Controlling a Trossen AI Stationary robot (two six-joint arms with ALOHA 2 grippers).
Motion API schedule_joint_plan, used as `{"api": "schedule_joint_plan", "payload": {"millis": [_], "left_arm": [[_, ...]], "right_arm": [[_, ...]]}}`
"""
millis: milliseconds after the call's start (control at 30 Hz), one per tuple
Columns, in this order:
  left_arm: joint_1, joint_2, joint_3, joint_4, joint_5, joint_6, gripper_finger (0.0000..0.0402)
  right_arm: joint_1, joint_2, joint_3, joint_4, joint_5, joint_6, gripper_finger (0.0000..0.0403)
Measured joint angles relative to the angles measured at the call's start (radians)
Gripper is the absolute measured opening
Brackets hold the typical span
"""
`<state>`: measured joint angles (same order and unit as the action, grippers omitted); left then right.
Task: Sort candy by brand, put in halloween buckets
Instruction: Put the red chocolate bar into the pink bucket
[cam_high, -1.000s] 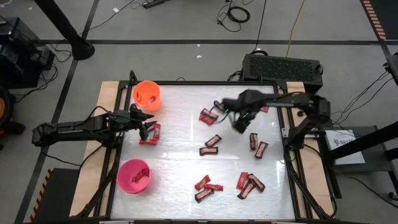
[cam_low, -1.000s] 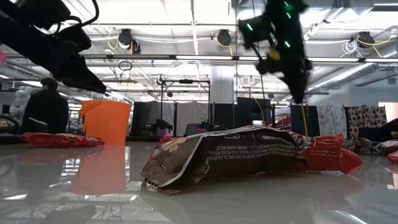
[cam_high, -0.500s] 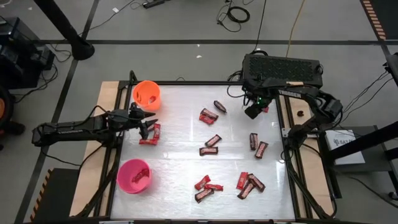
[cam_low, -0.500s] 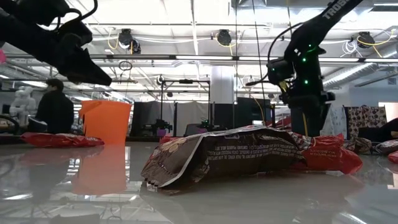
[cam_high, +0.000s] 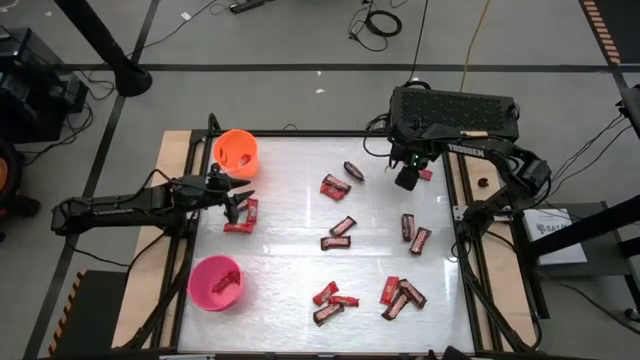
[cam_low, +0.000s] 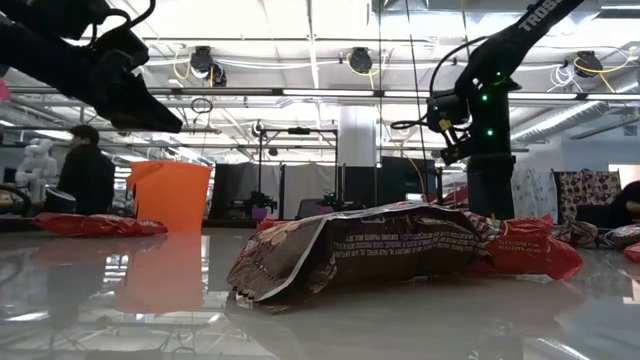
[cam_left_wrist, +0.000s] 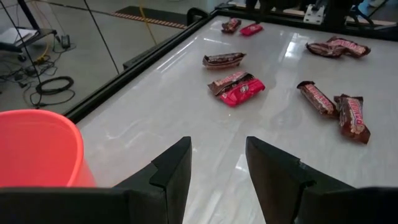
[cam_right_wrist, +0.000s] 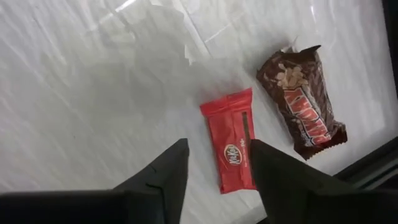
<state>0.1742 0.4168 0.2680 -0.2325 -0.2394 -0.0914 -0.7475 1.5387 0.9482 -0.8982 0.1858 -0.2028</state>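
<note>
While the right gripper (cam_right_wrist: 214, 163) hangs over the far right corner of the surface (cam_high: 290, 260), its fingers (cam_right_wrist: 163, 174) parted and empty, a red candy bar (cam_right_wrist: 231, 149) lies just below them beside a brown candy bar (cam_right_wrist: 303, 111). The left gripper (cam_left_wrist: 216, 163), fingers spread and holding nothing, hovers near the orange bucket (cam_high: 236, 152). The pink bucket (cam_high: 216, 282) stands at the near left; other candy lies scattered across the middle.
</note>
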Motion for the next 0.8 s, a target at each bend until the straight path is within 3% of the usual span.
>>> {"api": "schedule_joint_plan", "payload": {"millis": [200,333,533,800], "left_arm": [[0.0,0.0,0.0,0.0,0.0,0.0,0.0161],[0.0,0.0,0.0,0.0,0.0,0.0,0.0161],[0.0,0.0,0.0,0.0,0.0,0.0,0.0161],[0.0,0.0,0.0,-0.001,0.0,0.001,0.0161]], "right_arm": [[-0.025,0.031,0.001,-0.002,0.064,0.005,0.0256],[-0.051,0.114,0.001,-0.006,0.077,-0.002,0.0284],[-0.055,0.217,0.007,-0.01,0.171,-0.053,0.029],[-0.058,0.235,0.036,-0.024,0.108,-0.075,0.0269]]}}
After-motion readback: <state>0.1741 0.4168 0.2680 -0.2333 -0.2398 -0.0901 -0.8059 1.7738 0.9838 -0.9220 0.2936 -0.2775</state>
